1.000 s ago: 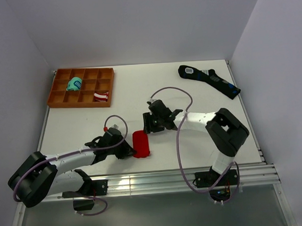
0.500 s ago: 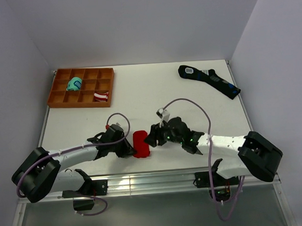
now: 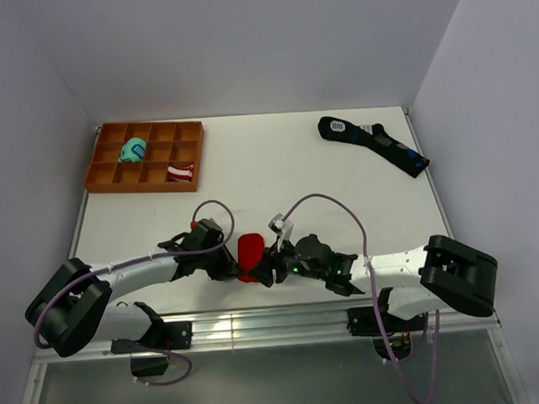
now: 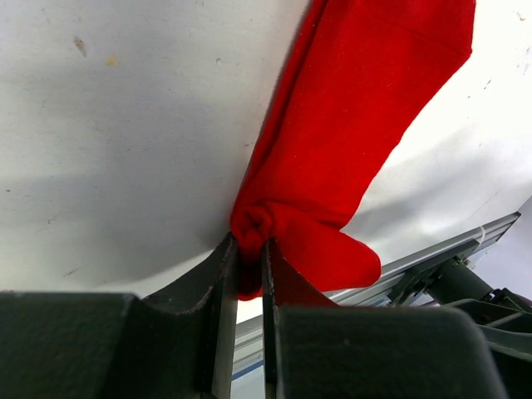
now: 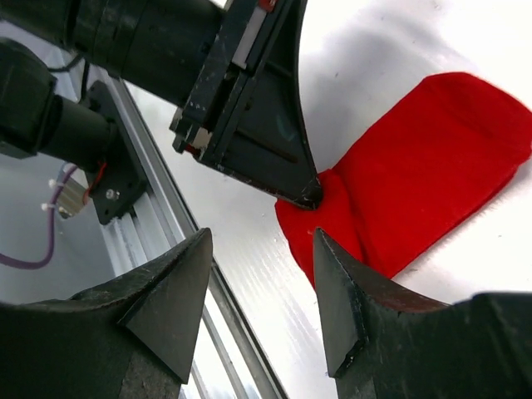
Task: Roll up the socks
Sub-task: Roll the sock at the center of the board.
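Socks of plain bright red fabric (image 3: 250, 254) are lying at the near edge of the white table (image 3: 277, 166). Our left gripper (image 4: 248, 249) is pinching a bunched fold at their near end; the left wrist view is showing us this grip, which the top view is hiding. Our right gripper (image 5: 259, 249) is standing half open just beside that end, holding nothing, as its own camera is showing us.

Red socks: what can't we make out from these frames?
- Top external: near end of the socks is covered by the left gripper and right gripper.
- Left wrist: far end is cut off by the top edge.
- Right wrist: the pinched fold is hidden behind the left gripper's finger.
- Any view: one sock or two layered, cannot tell.
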Available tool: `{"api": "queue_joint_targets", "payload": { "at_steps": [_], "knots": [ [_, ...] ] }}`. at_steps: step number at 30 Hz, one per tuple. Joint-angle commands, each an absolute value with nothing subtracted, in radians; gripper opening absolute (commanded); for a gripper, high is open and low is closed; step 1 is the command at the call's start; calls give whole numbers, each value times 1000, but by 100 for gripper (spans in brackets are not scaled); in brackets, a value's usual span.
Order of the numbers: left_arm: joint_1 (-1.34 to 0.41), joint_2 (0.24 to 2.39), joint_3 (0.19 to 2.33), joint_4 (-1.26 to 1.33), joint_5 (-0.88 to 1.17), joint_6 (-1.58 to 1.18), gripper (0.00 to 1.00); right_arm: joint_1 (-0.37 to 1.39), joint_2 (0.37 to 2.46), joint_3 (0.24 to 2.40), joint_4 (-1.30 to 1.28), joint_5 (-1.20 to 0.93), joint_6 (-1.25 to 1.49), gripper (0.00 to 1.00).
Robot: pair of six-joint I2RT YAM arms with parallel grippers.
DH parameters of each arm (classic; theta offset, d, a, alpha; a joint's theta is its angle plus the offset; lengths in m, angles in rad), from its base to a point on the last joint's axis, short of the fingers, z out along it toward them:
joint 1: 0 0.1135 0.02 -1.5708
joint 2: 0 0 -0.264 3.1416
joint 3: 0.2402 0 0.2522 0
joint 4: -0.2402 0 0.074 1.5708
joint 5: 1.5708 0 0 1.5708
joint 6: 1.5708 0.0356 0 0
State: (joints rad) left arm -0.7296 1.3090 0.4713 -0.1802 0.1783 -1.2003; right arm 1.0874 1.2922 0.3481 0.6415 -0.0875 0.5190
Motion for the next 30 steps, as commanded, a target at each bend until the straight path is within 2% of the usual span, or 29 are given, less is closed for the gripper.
{"api": "queue_joint_targets", "payload": {
  "at_steps": [1, 30],
  "knots": [
    [-732, 1374, 419, -388, 117, -1138, 0, 1118, 1321, 364, 719, -31, 477, 59],
    [-712, 1397, 449, -406, 146, -1114, 0, 1252, 1459, 474, 509, 219, 307, 53]
  ]
}}
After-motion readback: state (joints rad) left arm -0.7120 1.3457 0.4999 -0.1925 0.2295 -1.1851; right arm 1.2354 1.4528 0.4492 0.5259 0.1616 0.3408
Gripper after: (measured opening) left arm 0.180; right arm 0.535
